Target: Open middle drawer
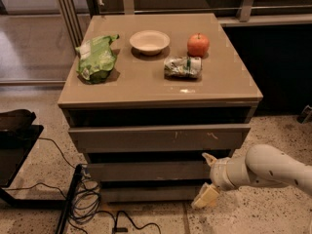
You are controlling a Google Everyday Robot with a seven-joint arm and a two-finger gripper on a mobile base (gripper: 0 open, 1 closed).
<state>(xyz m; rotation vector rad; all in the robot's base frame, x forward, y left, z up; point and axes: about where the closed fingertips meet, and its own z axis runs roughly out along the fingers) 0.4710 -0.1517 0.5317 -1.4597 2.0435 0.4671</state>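
Note:
The middle drawer (pixel 146 171) is a plain taupe-grey front, the second of three in the cabinet, under the wider front with pale scratch marks (pixel 161 138). It stands about flush with the cabinet, and none of its inside shows. My gripper (pixel 207 179) is at the right end of the middle drawer's front, on a white arm (pixel 273 169) coming in from the right. It is open: one fingertip (pixel 209 158) is at the front's upper edge and the other (pixel 204 198) hangs below it by the bottom front (pixel 146 193).
On the cabinet top (pixel 229 82) lie a green bag (pixel 97 58), a white bowl (pixel 149 42), an apple (pixel 198 45) and a crumpled packet (pixel 182 67). Black cables (pixel 83 204) and a dark stand (pixel 14 145) are on the floor at the left.

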